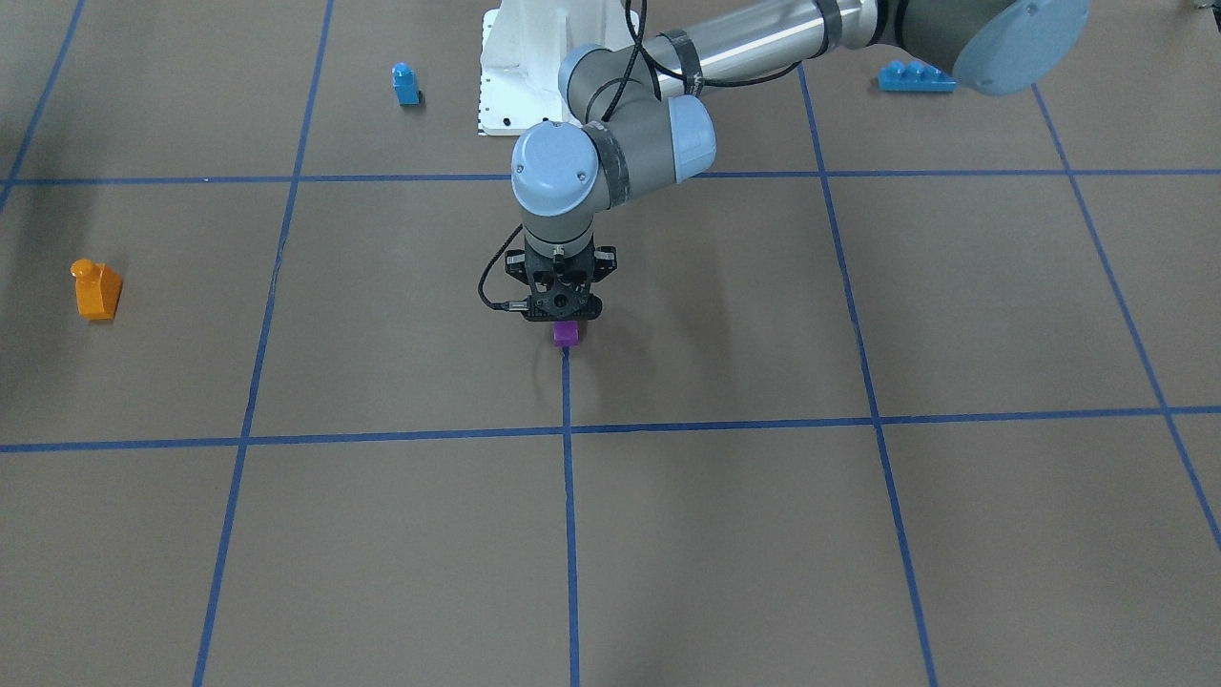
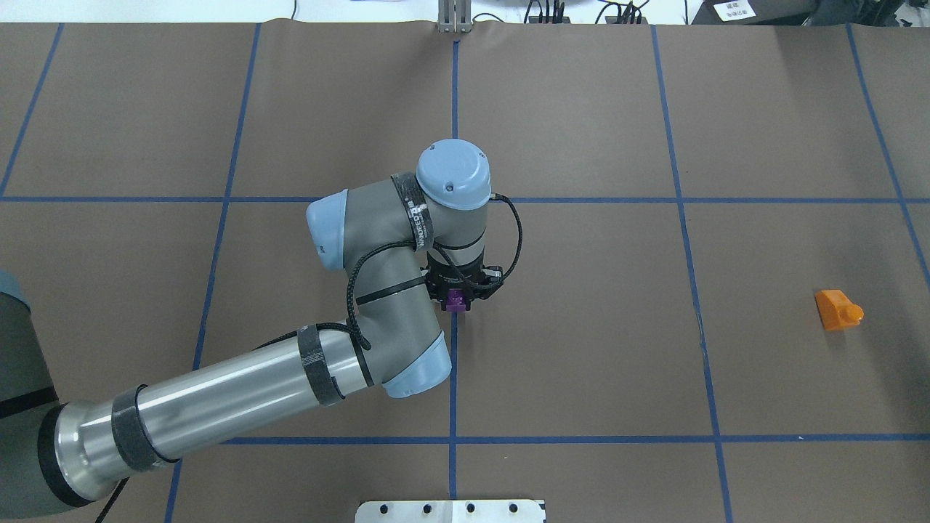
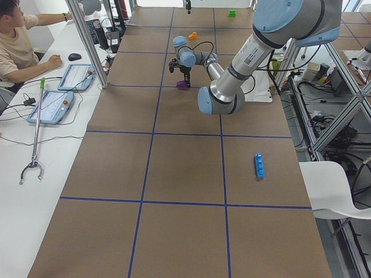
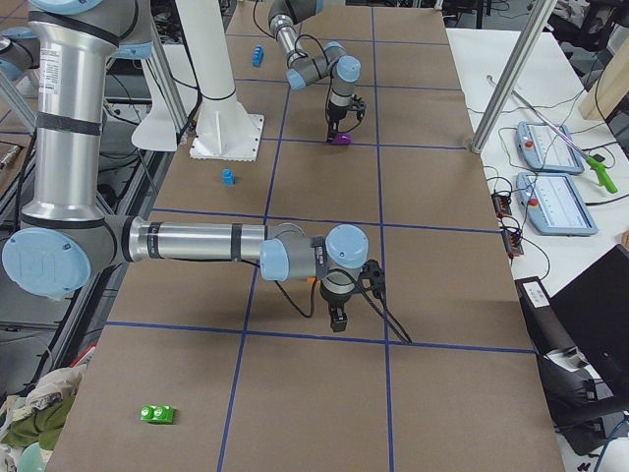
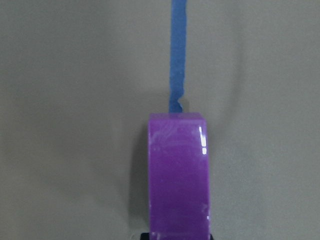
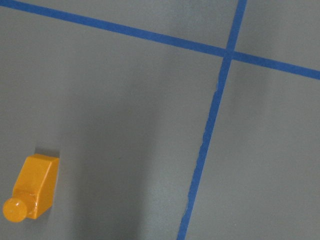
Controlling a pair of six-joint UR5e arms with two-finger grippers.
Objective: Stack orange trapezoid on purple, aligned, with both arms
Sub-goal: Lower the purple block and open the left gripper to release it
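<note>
Facing the robot, the front view shows the left end effector (image 1: 565, 322) pointing straight down at the middle of the bench (image 1: 763, 534), closed on the purple block (image 1: 566, 333), which sits at the end of a blue tape line (image 1: 569, 401). The orange trapezoid (image 1: 95, 289) stands upright and alone, well apart at that view's left edge. A small blue block (image 1: 405, 84) and a long blue brick (image 1: 916, 76) lie on either side of the white base (image 1: 520, 67).

From overhead, black fingers flank the purple block (image 2: 457, 300), and the orange trapezoid (image 2: 838, 310) lies far to the right.

The right-side view has the right end effector (image 4: 336, 320) hanging downward on the near arm; I cannot tell whether it is open or closed. A green block (image 4: 157, 414) lies near the bench corner.

The left wrist view is filled low and centre by the purple block (image 5: 178, 175).

The right wrist view looks down on the orange trapezoid (image 6: 31, 192) at lower left, untouched.
</note>
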